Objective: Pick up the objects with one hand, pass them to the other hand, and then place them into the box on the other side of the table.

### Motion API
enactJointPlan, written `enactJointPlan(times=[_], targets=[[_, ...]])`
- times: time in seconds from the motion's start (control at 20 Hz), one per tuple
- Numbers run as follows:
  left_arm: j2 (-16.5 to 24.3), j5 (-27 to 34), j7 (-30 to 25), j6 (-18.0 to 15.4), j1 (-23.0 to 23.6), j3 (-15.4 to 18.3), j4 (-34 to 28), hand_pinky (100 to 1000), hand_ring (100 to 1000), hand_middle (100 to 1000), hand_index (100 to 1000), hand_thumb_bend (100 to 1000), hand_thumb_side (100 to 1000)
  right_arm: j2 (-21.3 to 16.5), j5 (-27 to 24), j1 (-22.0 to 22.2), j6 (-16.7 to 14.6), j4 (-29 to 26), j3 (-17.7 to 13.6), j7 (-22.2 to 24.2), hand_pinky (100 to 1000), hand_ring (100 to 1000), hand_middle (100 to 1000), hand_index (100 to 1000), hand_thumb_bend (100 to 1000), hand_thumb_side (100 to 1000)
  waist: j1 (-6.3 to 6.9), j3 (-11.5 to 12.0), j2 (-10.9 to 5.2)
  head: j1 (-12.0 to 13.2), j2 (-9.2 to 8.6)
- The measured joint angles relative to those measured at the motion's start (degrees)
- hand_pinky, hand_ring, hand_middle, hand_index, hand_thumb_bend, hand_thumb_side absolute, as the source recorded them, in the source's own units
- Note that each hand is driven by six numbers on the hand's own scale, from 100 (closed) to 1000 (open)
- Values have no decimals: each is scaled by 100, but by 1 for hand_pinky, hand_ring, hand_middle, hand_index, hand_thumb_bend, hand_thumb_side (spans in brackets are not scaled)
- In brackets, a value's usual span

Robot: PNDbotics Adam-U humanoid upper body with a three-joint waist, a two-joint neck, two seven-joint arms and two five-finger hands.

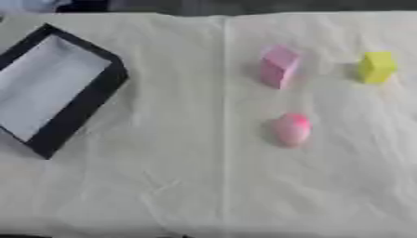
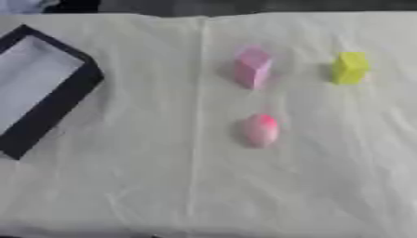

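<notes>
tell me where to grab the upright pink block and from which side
Probably the tall pink rectangular block is best taken across its flat side faces near the top, fingers coming down from above on the right: it stands upright, with clear cloth around it.

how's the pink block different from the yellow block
The pink block is pink; the yellow block is yellow. The pink block looks taller and bulkier, the yellow block squatter and smaller. The pink block stands nearer the table's middle, just beyond a rounded pink object; the yellow block sits further right, alone. Both are boxy, stand on the white cloth, and remain outside the box.
</notes>
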Motion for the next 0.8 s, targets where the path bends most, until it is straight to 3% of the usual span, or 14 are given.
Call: enactJointPlan(times=[0.5,0.8], targets=[[24,-34,81,51,39,36,-122,763,656,762,804,594,701,-171,134,130,152,-343,-35,-99,916,764,771,919,469,345,-18,-14,104,-32,0],[38,-78,84,72,49,36,-192,765,656,765,804,592,701,-205,261,179,259,-416,-30,-70,914,764,772,918,466,359,-18,-21,104,-425,0]])
